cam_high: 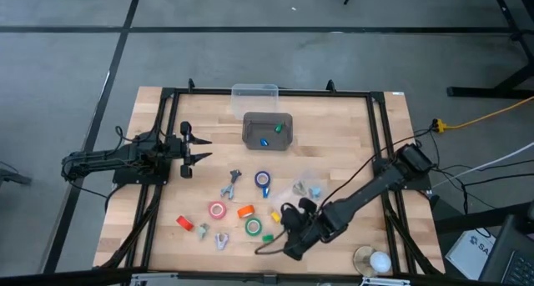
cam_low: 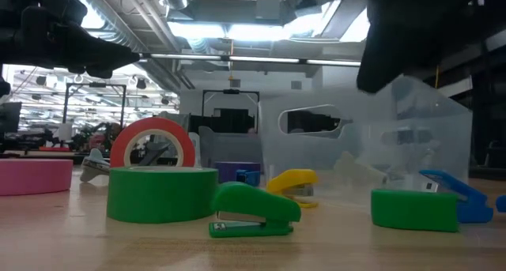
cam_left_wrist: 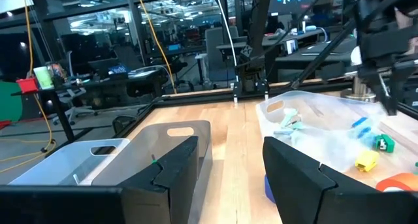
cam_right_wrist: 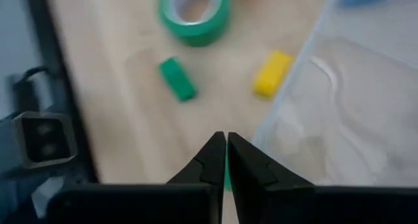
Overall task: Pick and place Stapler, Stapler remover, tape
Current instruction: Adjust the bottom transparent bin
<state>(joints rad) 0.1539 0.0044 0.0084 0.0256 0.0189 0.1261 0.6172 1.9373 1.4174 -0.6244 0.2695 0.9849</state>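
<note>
1. The wooden bench (cam_high: 334,127) has a dark frame along its edges; open wood lies between the left hand (cam_high: 203,148) and the clutter in the middle, and more along the far right side.
2. At the far edge sit a clear bin (cam_high: 254,92) and, just in front of it, a grey bin (cam_high: 267,130) holding small blue and green pieces.
3. Tape: a blue roll (cam_high: 263,180) lies mid-bench, a pink roll (cam_high: 218,210) nearer the front, a green roll (cam_high: 253,228) beside it; all lie flat with pale centres.
4. A green stapler (cam_high: 268,236) lies just beside the green roll, a yellow stapler (cam_high: 275,217) close by, both small.
5. A clear bin stands right of the blue roll.
6. Left hand hovers at bench's left side, fingers spread, nothing between them.
7. Right hand (cam_right_wrist: 226,160) reaches low over the front, near the green stapler, fingers clenched together, a sliver of green showing between them.
</note>
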